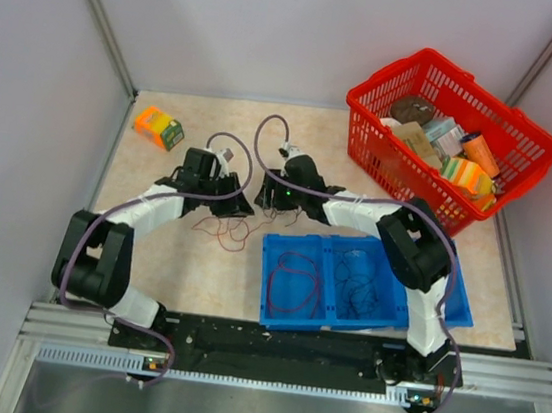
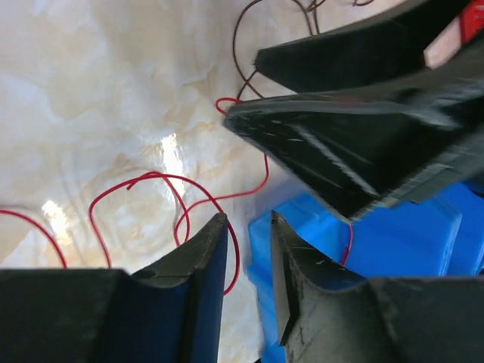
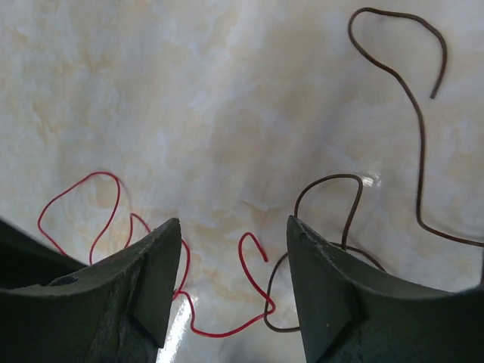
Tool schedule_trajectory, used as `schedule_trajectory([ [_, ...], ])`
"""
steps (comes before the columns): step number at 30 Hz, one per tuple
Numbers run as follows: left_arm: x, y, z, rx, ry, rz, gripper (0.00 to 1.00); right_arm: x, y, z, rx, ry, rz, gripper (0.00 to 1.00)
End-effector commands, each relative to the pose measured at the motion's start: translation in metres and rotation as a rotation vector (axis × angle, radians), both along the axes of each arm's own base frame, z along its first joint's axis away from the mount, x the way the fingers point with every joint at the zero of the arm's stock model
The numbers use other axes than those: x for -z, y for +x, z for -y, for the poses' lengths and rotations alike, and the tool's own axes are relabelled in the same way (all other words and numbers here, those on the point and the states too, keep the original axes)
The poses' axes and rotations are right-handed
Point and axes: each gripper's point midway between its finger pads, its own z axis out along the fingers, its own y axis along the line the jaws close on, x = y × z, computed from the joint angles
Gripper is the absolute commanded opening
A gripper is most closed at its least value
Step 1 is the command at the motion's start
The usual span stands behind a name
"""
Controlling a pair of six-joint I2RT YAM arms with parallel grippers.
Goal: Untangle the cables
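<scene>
Cables (image 1: pixel 231 229), thin, curly, red and brown

Open tabletop (image 1: pixel 216 119) at far centre; blue tray (image 1: pixel 264 276), red basket (image 1: pixel 392 160) rightward.

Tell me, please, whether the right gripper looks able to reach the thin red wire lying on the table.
Probably yes: the right gripper hangs open just above the thin red wire, with nothing between them.
</scene>
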Motion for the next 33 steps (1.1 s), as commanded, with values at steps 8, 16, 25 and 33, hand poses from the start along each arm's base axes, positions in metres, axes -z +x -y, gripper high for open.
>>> schedule_trajectory([
  [8,0.019,0.008,0.032,0.078,-0.104,-0.007,0.53,-0.079,0.020,0.018,0.041,0.214,0.087,0.57],
  [16,0.042,0.010,0.034,0.090,0.060,0.009,0.51,-0.077,0.023,0.025,0.057,0.226,0.079,0.57],
  [25,0.049,0.016,0.040,0.093,0.093,0.022,0.50,-0.062,0.028,0.022,0.053,0.198,0.045,0.57],
  [33,0.049,0.008,0.065,0.205,0.110,0.080,0.56,-0.052,0.027,0.014,0.021,0.197,0.016,0.57],
])
